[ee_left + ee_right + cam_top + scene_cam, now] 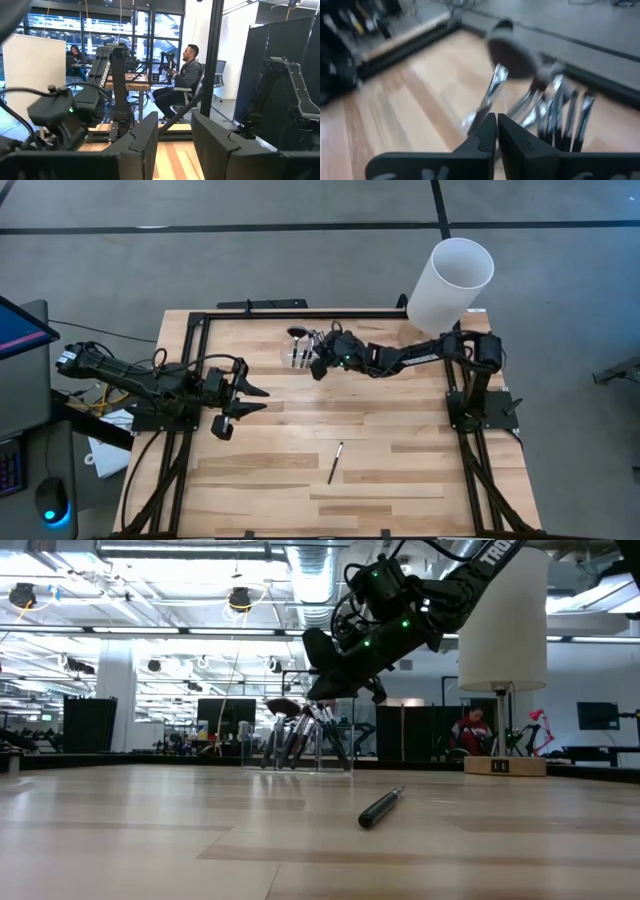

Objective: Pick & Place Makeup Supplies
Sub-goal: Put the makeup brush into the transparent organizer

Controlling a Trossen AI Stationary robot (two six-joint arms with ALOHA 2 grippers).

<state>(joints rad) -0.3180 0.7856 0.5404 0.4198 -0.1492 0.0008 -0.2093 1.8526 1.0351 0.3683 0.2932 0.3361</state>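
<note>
Several slim black-handled makeup brushes [545, 107] stand bristles-up in a small clear holder [298, 352] near the table's far edge. One of them has a wide fluffy dark head [512, 55]. One more brush [335, 463] lies flat on the wood nearer the front, also seen in the low view [381, 807]. My right gripper [318, 366] hovers at the holder's right side, above the table [328, 690], with its fingers shut [497, 121]. My left gripper [262, 399] waits open over the table's left part [175, 145]. My right gripper's shut fingertips [489, 125] stand just in front of the brushes in the holder, slanting down from the table's right. Whether they touch a brush, I cannot tell.
A tall white cylinder [450, 285] stands on a stand at the far right corner, beside the right arm's base. A black frame [300, 312] runs along the table's far and side edges. People sit in the room beyond the table [185, 75]. Bare wood lies around the loose brush.
</note>
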